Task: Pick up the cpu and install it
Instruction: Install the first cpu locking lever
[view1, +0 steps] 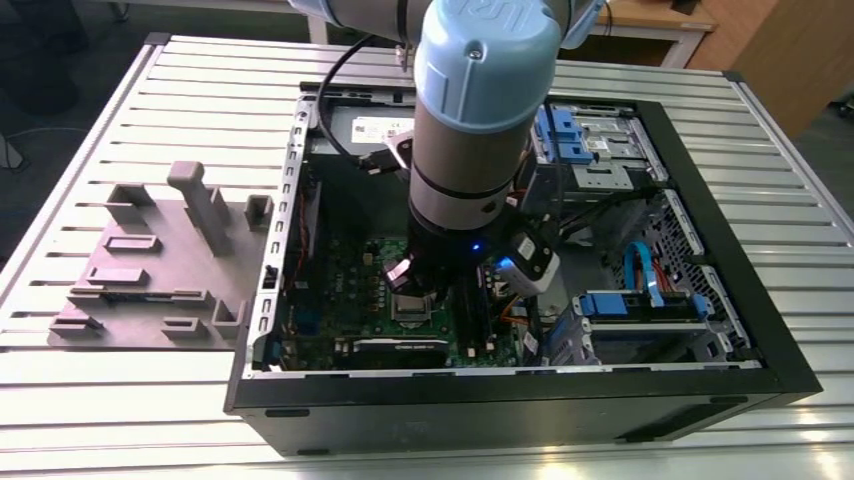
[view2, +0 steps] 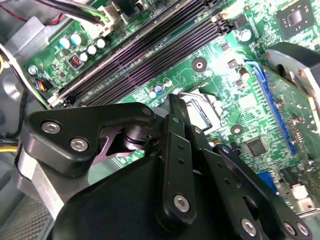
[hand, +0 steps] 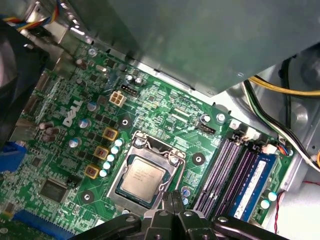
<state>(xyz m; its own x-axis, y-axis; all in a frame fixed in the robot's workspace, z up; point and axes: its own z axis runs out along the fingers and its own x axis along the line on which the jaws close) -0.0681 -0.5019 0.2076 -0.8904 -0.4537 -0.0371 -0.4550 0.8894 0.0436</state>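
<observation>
The cpu lies flat in the socket on the board, beside the memory slots. The pincer hovers just off the socket's edge, fingers together and holding nothing. Light, stiff and likely fragile underneath, the chip is best taken by opposite edges.

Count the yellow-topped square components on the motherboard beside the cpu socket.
3, seen in the first wrist view: one, one and one, in a line alongside the socket holding the cpu. The gripper may hide others.
</observation>
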